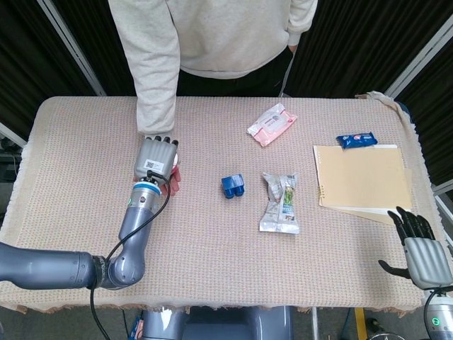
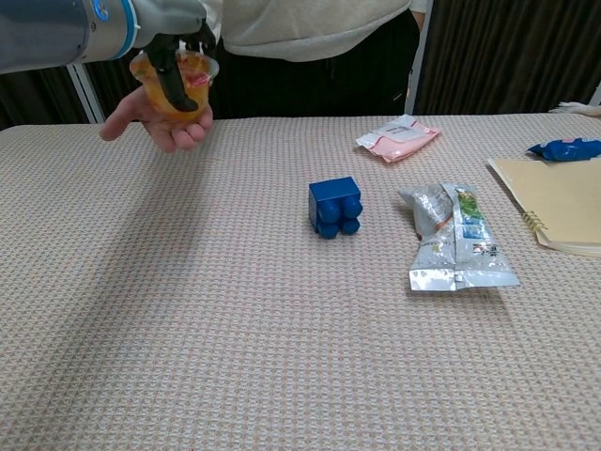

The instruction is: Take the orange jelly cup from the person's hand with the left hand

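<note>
The orange jelly cup (image 2: 195, 75) sits tilted on the person's upturned palm (image 2: 155, 120) at the table's far left. My left hand (image 2: 175, 47) comes down on it from above, with dark fingers (image 2: 172, 83) wrapped around its side. In the head view my left hand (image 1: 156, 158) covers the cup, and only the person's fingertips (image 1: 174, 183) show beside it. My right hand (image 1: 422, 249) hangs open and empty at the table's near right corner.
A blue block (image 1: 231, 185) lies mid-table with a silver snack packet (image 1: 281, 202) to its right. A pink wipes pack (image 1: 272, 124) lies further back. A tan notebook (image 1: 362, 176) and a small blue packet (image 1: 356, 140) are on the right side.
</note>
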